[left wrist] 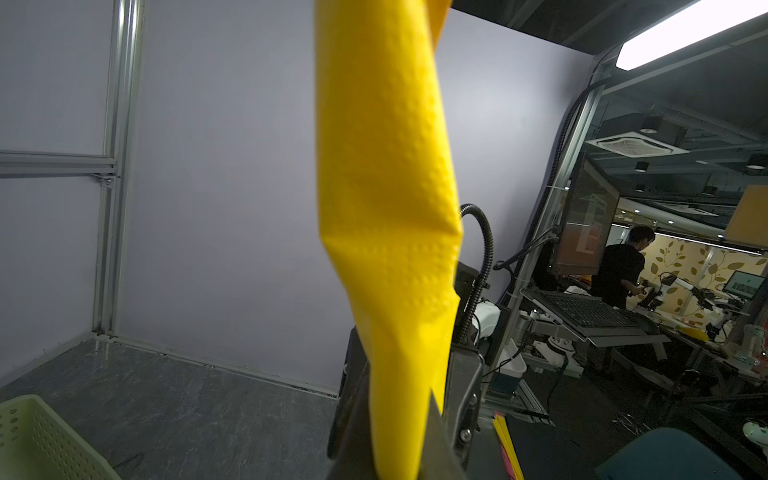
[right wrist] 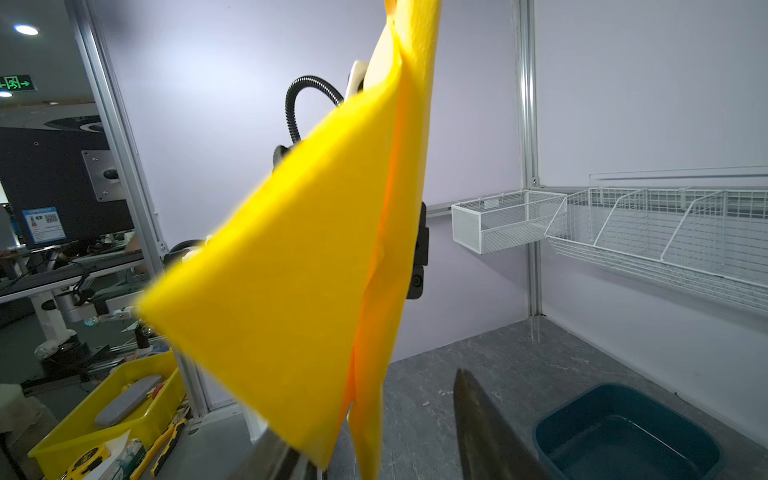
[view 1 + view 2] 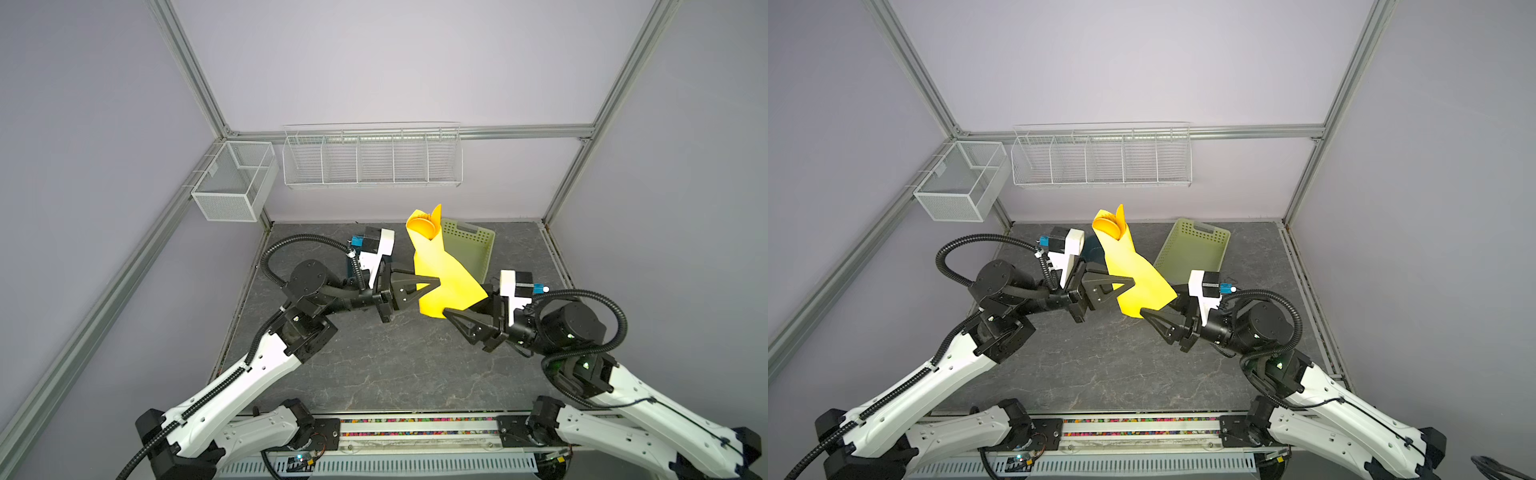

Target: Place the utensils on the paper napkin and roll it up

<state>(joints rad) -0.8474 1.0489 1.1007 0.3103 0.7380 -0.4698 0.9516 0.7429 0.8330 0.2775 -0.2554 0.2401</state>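
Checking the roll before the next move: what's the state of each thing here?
napkin: rolled into a loose tube, held upright off the table, lower corner flaring.
utensils: inside the roll; one rounded orange end shows at the top.
left gripper: shut on the napkin.
right gripper: open, by the loose corner.
basket: upright on the table, empty.
tub: on the table, looks empty.

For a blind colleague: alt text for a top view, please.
The left gripper holds a rolled yellow napkin off the table, an orange spoon showing at its top. The right gripper, jaws apart, is at its loose lower corner; a green basket stands behind.
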